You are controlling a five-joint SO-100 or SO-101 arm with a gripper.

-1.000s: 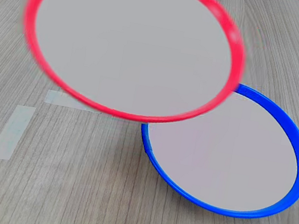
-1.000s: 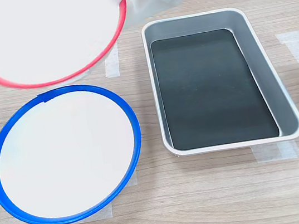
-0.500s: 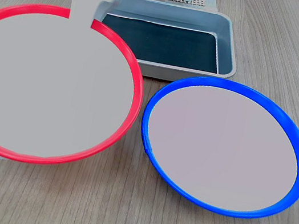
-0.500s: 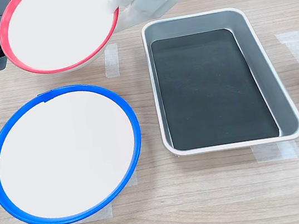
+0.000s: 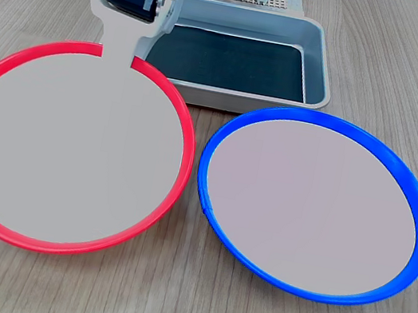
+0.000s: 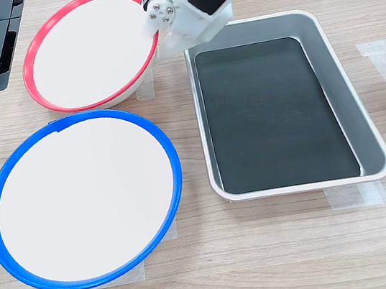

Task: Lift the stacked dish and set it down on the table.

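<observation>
At the first exterior view's left, the stacked dish [image 5: 70, 160] sits low over the table [image 5: 388, 58], level or nearly so, apparently being set down clear of the blue-rimmed plate [image 5: 314, 203] just to its right. The pincer [image 5: 118, 51], at upper left of the frame, pinches the dish's far rim, its flat finger lying across the red edge. The grey tray [image 5: 316, 54] stands behind.

Red-rimmed dish [image 5: 70, 160] [image 6: 85, 51], round and shallow with a pale grey-white centre, lying right way up and roughly level, low over or on the desk [image 5: 167, 303] [image 6: 267, 250]; contact cannot be told. The desk is light grey-brown wood grain bearing pale tape strips [image 6: 145, 85].
</observation>
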